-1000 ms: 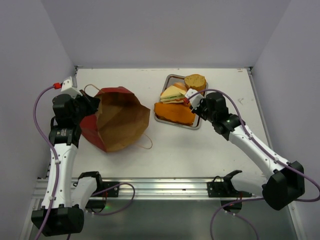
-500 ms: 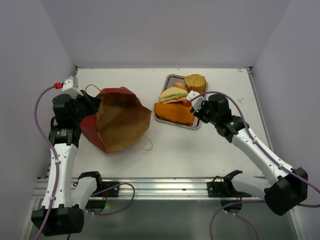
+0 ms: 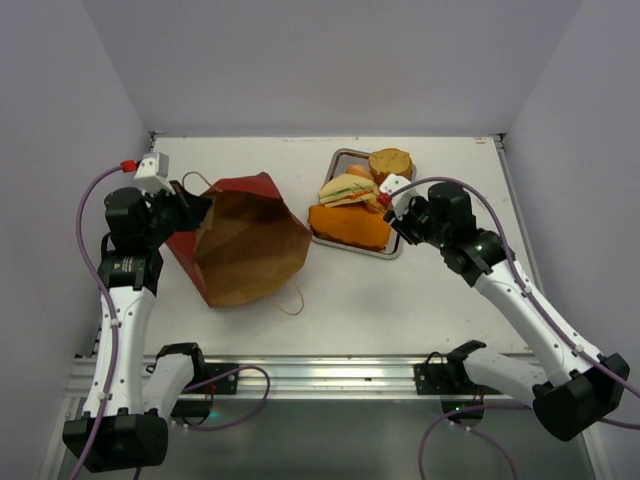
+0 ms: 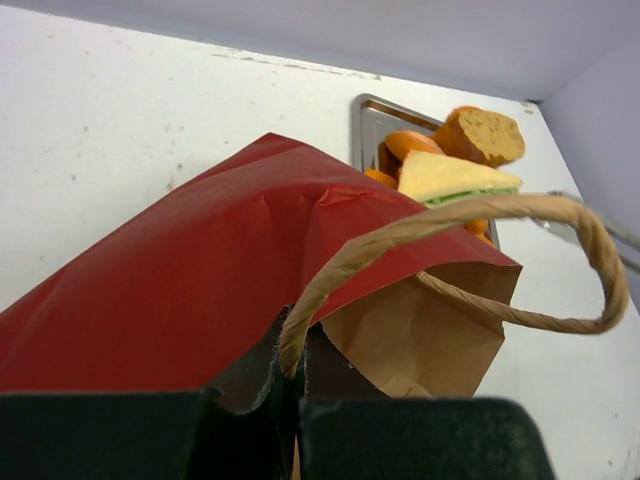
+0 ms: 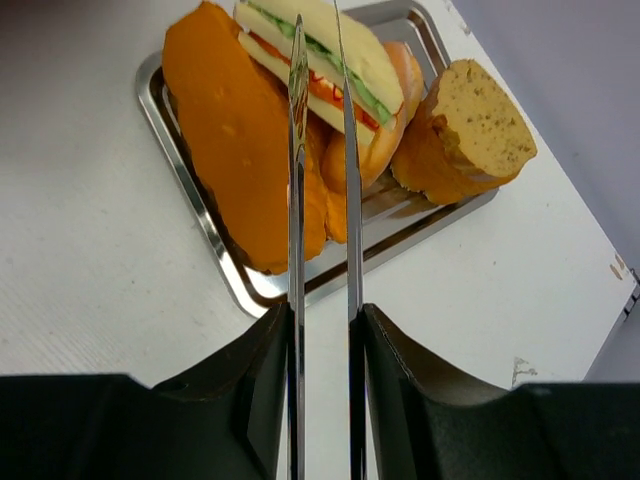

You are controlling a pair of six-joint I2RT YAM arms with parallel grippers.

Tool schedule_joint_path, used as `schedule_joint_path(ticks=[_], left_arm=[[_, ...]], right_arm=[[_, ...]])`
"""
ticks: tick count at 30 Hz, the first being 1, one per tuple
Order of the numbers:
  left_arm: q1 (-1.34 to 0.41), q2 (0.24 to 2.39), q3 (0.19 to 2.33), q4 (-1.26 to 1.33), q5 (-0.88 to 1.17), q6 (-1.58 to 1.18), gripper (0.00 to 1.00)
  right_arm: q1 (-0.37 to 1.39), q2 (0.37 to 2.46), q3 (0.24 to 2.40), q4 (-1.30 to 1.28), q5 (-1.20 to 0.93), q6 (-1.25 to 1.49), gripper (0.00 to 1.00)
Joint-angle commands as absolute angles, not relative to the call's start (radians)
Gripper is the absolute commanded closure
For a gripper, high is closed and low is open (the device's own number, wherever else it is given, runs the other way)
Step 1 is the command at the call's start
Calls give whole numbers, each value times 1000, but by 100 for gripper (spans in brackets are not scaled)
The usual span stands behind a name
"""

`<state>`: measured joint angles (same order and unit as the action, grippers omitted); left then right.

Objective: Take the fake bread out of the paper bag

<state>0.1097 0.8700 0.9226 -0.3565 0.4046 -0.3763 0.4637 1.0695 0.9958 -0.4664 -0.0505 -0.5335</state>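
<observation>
The paper bag point(image 3: 245, 240), red outside and brown inside, lies on its side with its mouth toward the tray. My left gripper point(image 3: 193, 208) is shut on the bag's rim by a cord handle point(image 4: 560, 215), seen close in the left wrist view point(image 4: 285, 365). The fake bread sits on the metal tray point(image 3: 345, 153): an orange slab point(image 3: 348, 228), a sandwich point(image 3: 347, 188) and a round bun point(image 3: 390, 162). My right gripper point(image 3: 386, 207) hovers at the tray's right edge, part open and holding metal tongs, above the slab point(image 5: 235, 130) and sandwich point(image 5: 375, 70). The inside of the bag shows only brown paper.
The tray's rim point(image 5: 240, 290) lies just beyond my right fingers; the bun point(image 5: 470, 125) leans on its far corner. The bag's second cord handle point(image 3: 290, 295) trails on the table toward the near rail. Grey walls close in the left, back and right.
My left gripper has shifted the bag's rim slightly right. My right gripper has risen a little over the tray, leaving the bread there.
</observation>
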Motion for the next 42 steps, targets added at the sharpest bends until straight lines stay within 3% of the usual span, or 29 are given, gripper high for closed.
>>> schedule_joint_path(ticks=[1, 6, 12, 20, 24, 33, 40, 42], left_arm=[[107, 868, 920, -273, 583, -269, 100], [107, 862, 891, -238, 687, -172, 100], [109, 847, 911, -229, 603, -192, 100], [112, 919, 1083, -268, 203, -639, 100], [117, 1011, 1156, -310, 160, -826, 100], [182, 1325, 1200, -144, 325, -1066, 100], [275, 1546, 1259, -66, 429, -1100, 100], [285, 1597, 1284, -68, 455, -1092, 93]], right_arm=[[459, 1016, 1089, -479, -123, -466, 63], [459, 986, 1108, -512, -178, -426, 63], [459, 950, 1098, -531, -204, -405, 63], [451, 920, 1086, -532, -201, -384, 63], [427, 917, 1085, -529, -178, -362, 64], [278, 942, 1111, -546, -228, -243, 66], [195, 933, 1094, -549, -278, -222, 66], [178, 931, 1091, -551, -273, -222, 66]])
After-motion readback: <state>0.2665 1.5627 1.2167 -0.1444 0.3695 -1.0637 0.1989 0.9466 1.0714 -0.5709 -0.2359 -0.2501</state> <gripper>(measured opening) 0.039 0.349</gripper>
